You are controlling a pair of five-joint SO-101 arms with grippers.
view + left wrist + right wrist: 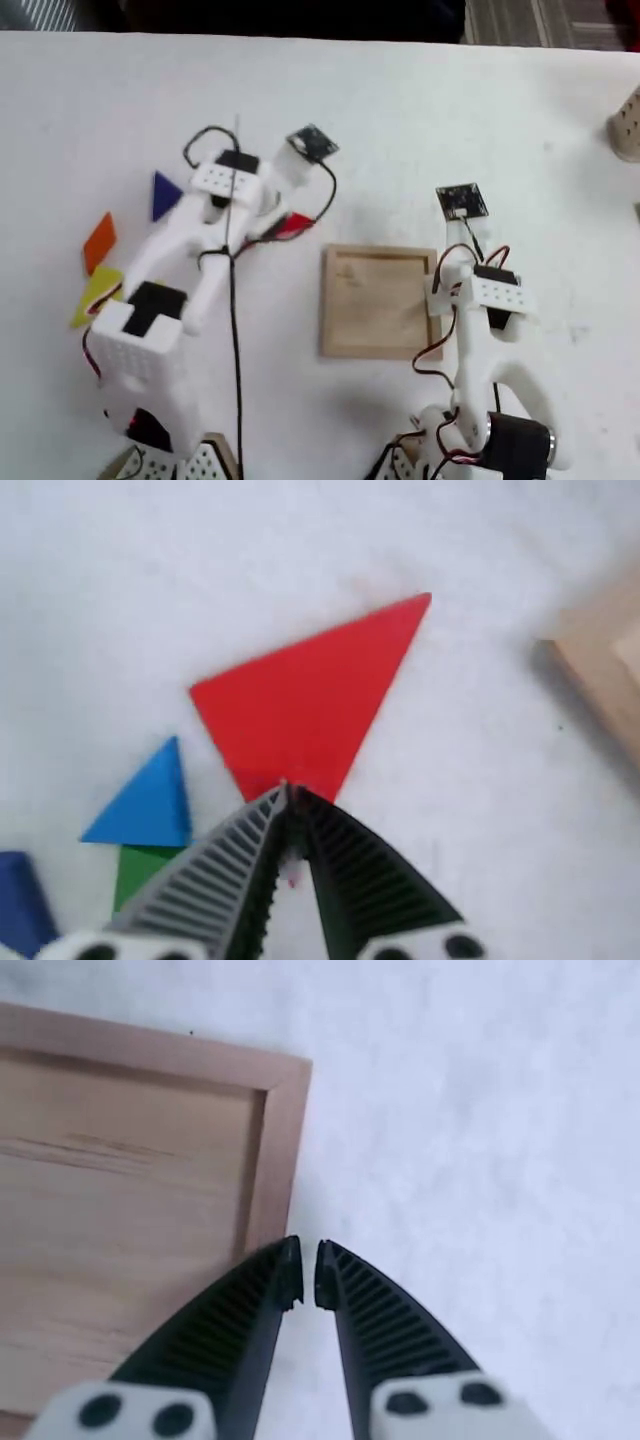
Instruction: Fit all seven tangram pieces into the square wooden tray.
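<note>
The square wooden tray [378, 252] lies mid-table with nothing in it. Left of it lies a red triangle [292, 225]. My left gripper [290, 798] is shut on the red triangle [310, 695] at one corner, low over the table, with the tray's corner [600, 670] beyond it. A light blue triangle [145, 805], a green piece [140, 870] and a dark blue piece [20, 900] lie beside the fingers. My right gripper [308, 1270] is shut on nothing just outside the tray's rim [285, 1130]. A blue triangle [163, 193], an orange parallelogram [99, 240] and a yellow triangle [95, 295] lie at the left.
A beige perforated object [627, 125] stands at the right edge. Both arm bases sit at the table's front edge, and a black cable [235, 330] runs along the left arm. Bare white table stretches behind the tray.
</note>
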